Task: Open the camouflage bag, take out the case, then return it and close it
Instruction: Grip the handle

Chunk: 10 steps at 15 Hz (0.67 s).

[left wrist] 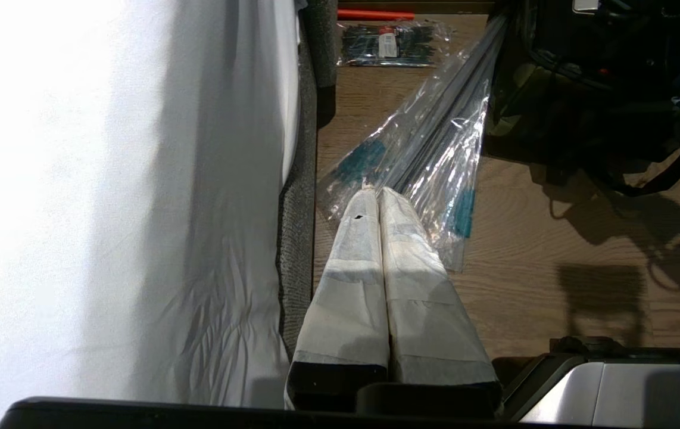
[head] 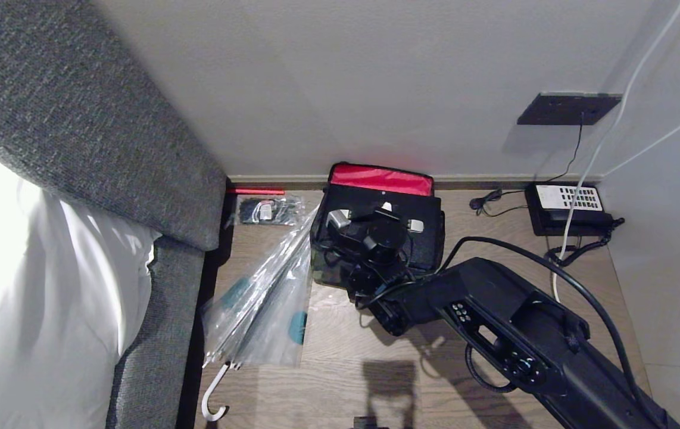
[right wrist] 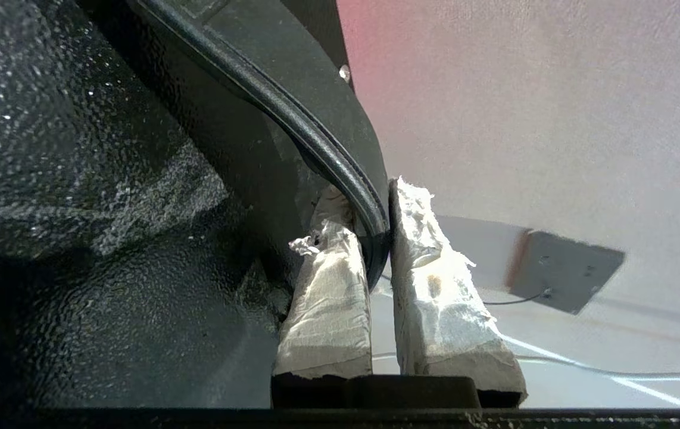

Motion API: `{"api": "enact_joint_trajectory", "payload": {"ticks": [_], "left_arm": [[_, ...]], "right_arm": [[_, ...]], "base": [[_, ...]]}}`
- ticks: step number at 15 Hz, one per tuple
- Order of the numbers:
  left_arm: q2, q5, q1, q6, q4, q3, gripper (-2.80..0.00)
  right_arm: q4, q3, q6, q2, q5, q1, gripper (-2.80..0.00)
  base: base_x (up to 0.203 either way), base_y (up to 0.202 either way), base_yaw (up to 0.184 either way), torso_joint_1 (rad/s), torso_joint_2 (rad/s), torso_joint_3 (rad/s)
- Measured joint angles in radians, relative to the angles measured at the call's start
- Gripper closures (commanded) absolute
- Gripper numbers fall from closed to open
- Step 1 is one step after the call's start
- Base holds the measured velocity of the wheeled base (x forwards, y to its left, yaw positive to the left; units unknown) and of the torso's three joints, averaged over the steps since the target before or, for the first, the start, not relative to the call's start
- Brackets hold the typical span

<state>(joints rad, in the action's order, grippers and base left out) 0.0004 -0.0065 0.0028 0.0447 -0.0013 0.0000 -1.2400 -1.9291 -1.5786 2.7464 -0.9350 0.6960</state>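
Observation:
The camouflage bag [head: 424, 250] sits on the wooden surface against the wall, its flap raised and showing a red inner face [head: 381, 179]. Its dark camouflage side also shows in the left wrist view [left wrist: 518, 119]. My right arm reaches in from the lower right, and the right gripper [head: 384, 217] is over the bag's opening. In the right wrist view that gripper [right wrist: 370, 196] is shut on a black piped edge [right wrist: 316, 143] of the bag, beside a black pebbled surface [right wrist: 78, 179]. The case cannot be made out. My left gripper [left wrist: 377, 192] is parked low by the bed, shut and empty.
A clear-wrapped umbrella [head: 262, 298] lies left of the bag, with a small packet [head: 268, 210] behind it. A desk phone [head: 566, 205] and its cables are at the right, below a wall plate [head: 566, 108]. White bedding [head: 18, 298] and a grey headboard [head: 78, 119] fill the left.

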Motion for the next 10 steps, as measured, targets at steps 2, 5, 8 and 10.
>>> {"api": "enact_joint_trajectory", "payload": {"ticks": [2,5,8,10], "left_arm": [[0.000,0.001,0.000,0.000,0.000,0.000,0.00],[0.000,0.001,0.000,0.000,0.000,0.000,0.00],[0.000,0.000,0.000,0.000,0.000,0.000,0.00],[0.000,0.000,0.000,0.000,0.000,0.000,0.00]], "right_arm": [[0.026,-0.001,0.032,0.003,0.000,0.000,0.00],[0.043,-0.002,0.076,0.008,0.000,0.000,0.00],[0.100,0.000,0.138,0.013,0.001,0.000,0.00],[0.165,0.000,0.209,0.016,0.000,0.000,0.00]], "base": [[0.000,0.000,0.000,0.000,0.00,0.000],[0.000,0.000,0.000,0.000,0.00,0.000],[0.000,0.000,0.000,0.000,0.00,0.000],[0.000,0.000,0.000,0.000,0.00,0.000]]}}
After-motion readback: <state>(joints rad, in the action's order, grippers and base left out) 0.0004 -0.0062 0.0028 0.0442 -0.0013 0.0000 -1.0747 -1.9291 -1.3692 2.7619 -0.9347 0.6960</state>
